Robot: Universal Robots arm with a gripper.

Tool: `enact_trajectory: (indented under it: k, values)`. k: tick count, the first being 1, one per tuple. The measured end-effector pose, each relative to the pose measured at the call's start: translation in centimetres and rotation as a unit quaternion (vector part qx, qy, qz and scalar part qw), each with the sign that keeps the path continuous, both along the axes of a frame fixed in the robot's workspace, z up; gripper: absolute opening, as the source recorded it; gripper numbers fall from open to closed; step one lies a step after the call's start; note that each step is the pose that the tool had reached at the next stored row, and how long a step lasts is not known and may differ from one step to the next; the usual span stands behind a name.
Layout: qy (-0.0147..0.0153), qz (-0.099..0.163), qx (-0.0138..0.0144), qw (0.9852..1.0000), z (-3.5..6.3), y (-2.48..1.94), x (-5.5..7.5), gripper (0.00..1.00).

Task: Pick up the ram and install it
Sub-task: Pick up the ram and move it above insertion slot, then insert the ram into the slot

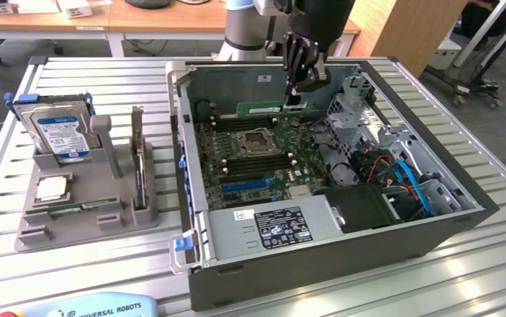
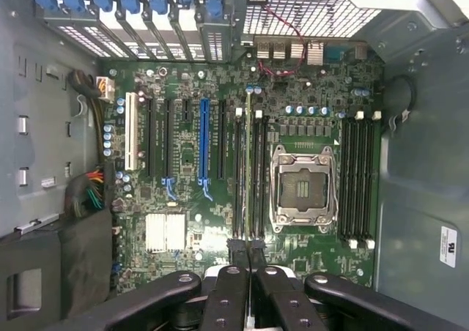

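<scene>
Grey desk (image 1: 482, 264) carries the open case (image 1: 324, 264). Inside, over the motherboard (image 1: 235, 165), the jaws pinch tight on the green ram (image 1: 262, 107), held edge-down along the slots (image 1: 235, 123) beside the CPU socket (image 1: 257, 140). Whether it is seated, I cannot tell.

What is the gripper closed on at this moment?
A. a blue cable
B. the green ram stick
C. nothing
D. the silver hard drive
B: the gripper pinches the ram by one end, above the motherboard in the open case.
</scene>
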State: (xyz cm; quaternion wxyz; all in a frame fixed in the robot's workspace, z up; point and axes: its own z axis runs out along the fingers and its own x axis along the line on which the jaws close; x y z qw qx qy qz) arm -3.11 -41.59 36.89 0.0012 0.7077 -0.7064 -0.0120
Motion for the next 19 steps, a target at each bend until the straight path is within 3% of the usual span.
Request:
enact_trajectory:
  k: [14,19]
  values:
    - [0.0,0.0,0.0,1.0,-0.12,0.0,0.0,0.11]
    - [0.0,0.0,0.0,1.0,-0.56,0.0,0.0,0.11]
